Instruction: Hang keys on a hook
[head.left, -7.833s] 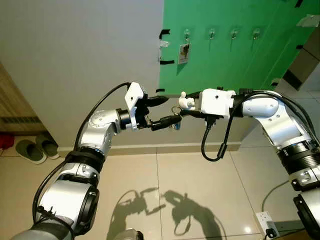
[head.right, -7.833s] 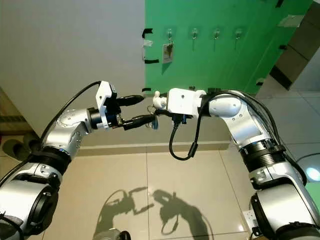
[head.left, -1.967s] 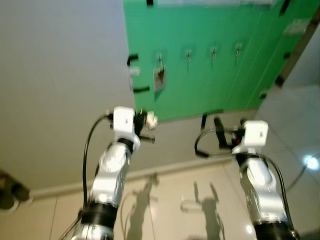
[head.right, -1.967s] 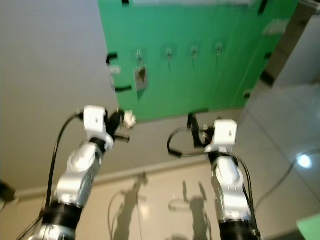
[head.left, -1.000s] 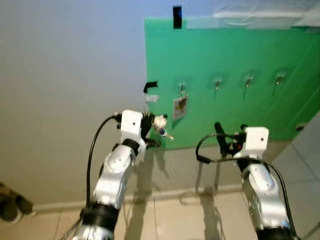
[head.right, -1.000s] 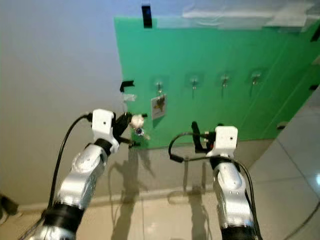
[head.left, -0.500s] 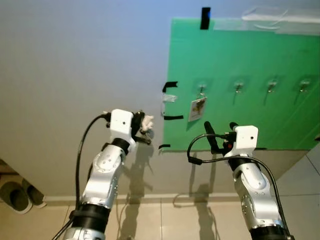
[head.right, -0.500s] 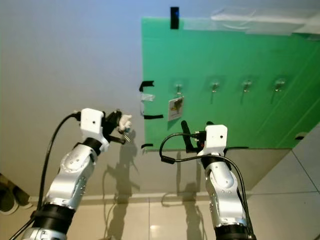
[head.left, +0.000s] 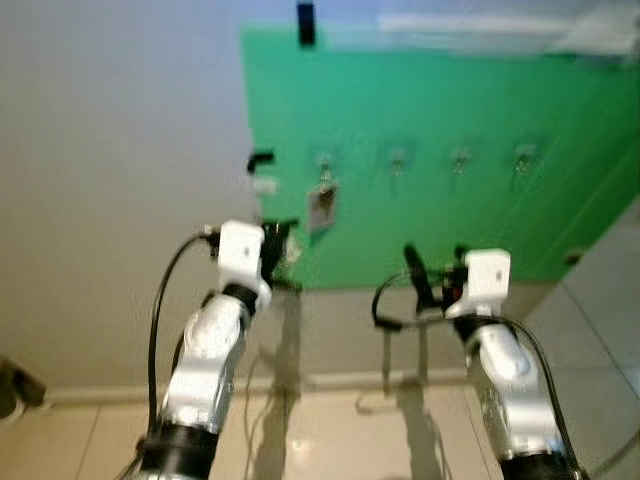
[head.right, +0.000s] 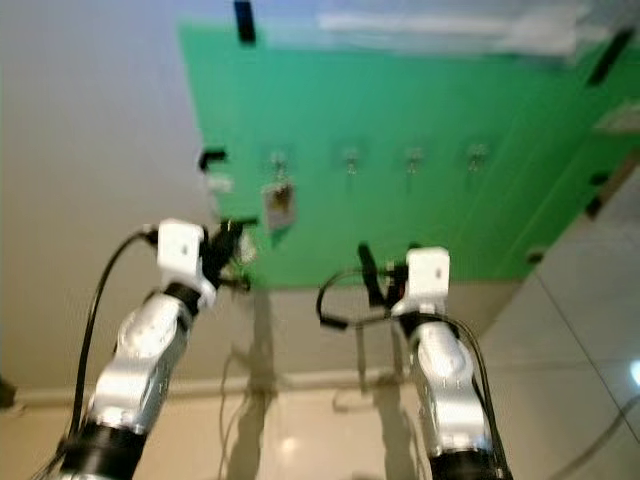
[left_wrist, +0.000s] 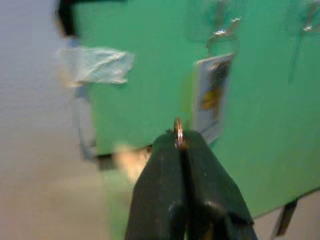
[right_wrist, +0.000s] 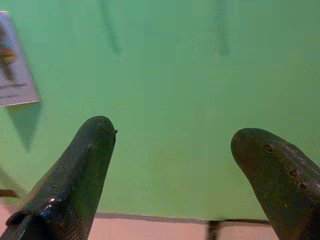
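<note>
At centre frame, the left gripper (left_wrist: 181, 150) pinches a small, light, stiff brass key ring (left_wrist: 177, 131), likely slippery; the right gripper (right_wrist: 175, 150) gapes empty.

Both eye views are blurred. The keys (left_wrist: 178, 134) are mostly hidden between the left claw (left_wrist: 181, 150) fingers; the hooks (head.left: 396, 160) are too smeared to read

Brass key ring (left_wrist: 178, 133) — pinched upright in jaws — near the hook (left_wrist: 223, 31).

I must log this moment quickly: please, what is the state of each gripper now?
Left gripper: closed, holding the key ring between its fingertips.
Right gripper: open, holding nothing, facing the green board.
</note>
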